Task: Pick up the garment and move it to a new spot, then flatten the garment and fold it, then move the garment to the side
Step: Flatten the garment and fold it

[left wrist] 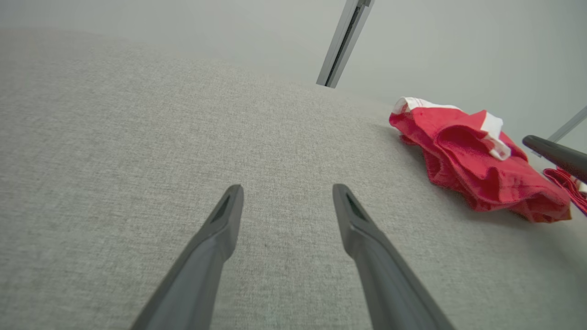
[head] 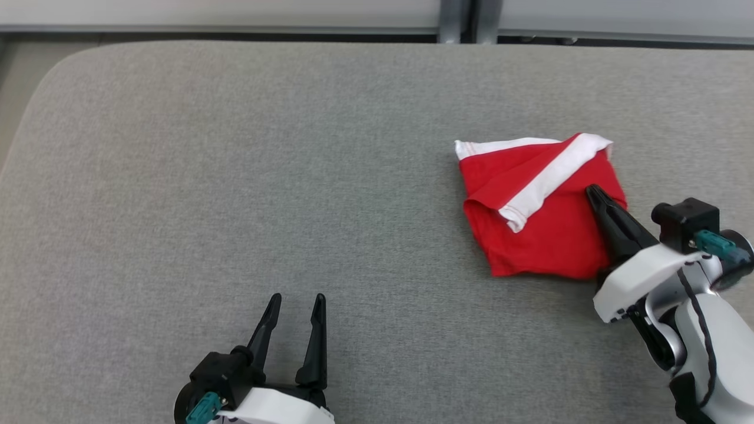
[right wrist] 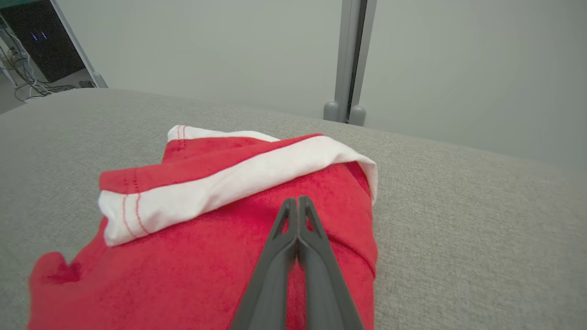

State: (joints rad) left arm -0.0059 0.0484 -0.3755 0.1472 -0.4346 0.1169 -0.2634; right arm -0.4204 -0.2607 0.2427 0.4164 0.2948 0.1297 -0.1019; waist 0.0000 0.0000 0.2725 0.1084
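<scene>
A red garment (head: 545, 229) with white bands lies folded in a rough square on the right half of the grey cloth surface (head: 235, 176). My right gripper (head: 591, 189) is shut, its fingertips over the garment's right edge; no cloth shows between them. The right wrist view has those fingers (right wrist: 297, 215) pressed together above the red cloth (right wrist: 197, 256), just below the white band (right wrist: 238, 178). My left gripper (head: 297, 299) stands open near the front edge, well left of the garment, nothing between its fingers (left wrist: 224, 215). The garment (left wrist: 477, 165) appears at the right in the left wrist view.
The grey surface has a rounded far-left corner (head: 65, 65) and ends at a back edge below pale wall panels with a metal post (head: 456, 20). Bare grey cloth stretches across the left and middle. Dark equipment with cables (right wrist: 41, 50) stands beyond the far corner.
</scene>
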